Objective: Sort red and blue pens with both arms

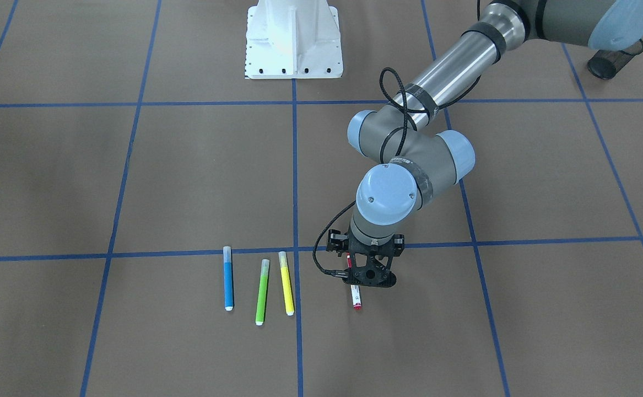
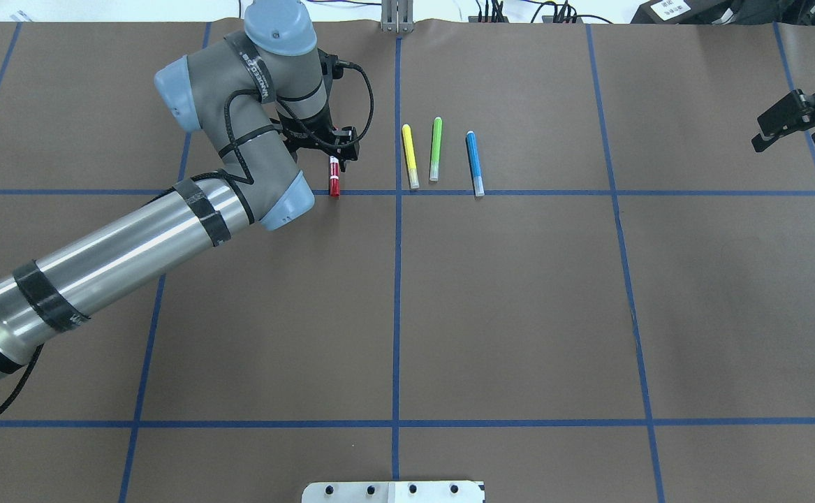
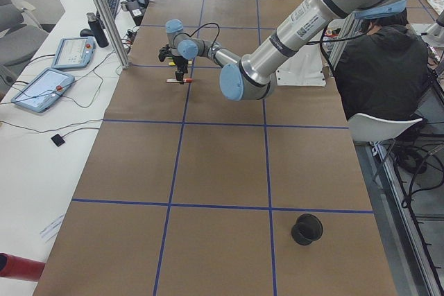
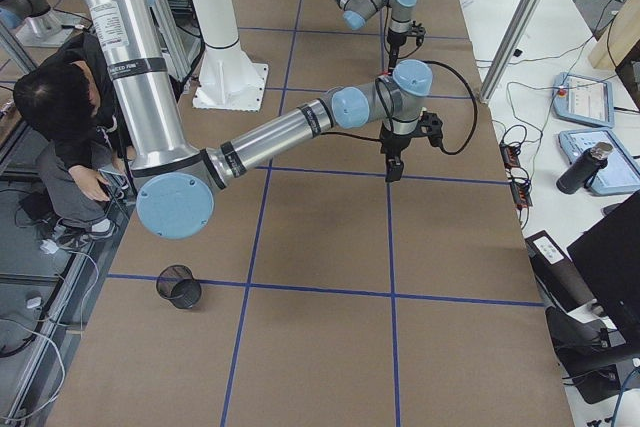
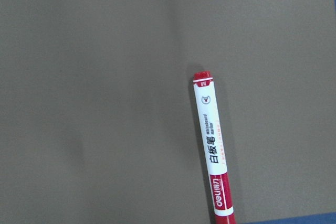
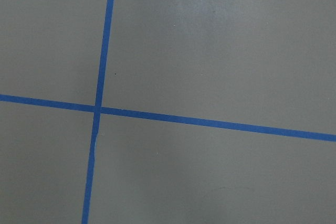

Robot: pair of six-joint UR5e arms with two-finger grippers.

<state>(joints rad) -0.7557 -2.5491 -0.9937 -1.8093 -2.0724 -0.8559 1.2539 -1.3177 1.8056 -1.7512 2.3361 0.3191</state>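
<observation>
Nearest, on the brown paper tabletop (image 1: 189, 182) gridded with blue tape, lying in a row: slim blue marker with pale cap (image 1: 228, 279), slim green marker (image 1: 262, 292), slim yellow marker (image 1: 286, 283). Just beside these, thicker red-capped marker with white printed barrel (image 1: 356, 298), under the black left gripper (image 1: 372, 280); reads "Whiteboard marker" and 白板笔. Those fingers stand wide open. Well apart, black right gripper (image 2: 788, 140), fingers spread, holding nothing. Further, white robot base (image 1: 293, 38). Farthest, black mesh cup (image 1: 608, 63); contents not visible.

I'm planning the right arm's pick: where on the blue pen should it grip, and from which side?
Mid-barrel of the blue pen, from straight above, closing across its width: it lies flat, slim, with a gap to the green pen.
</observation>
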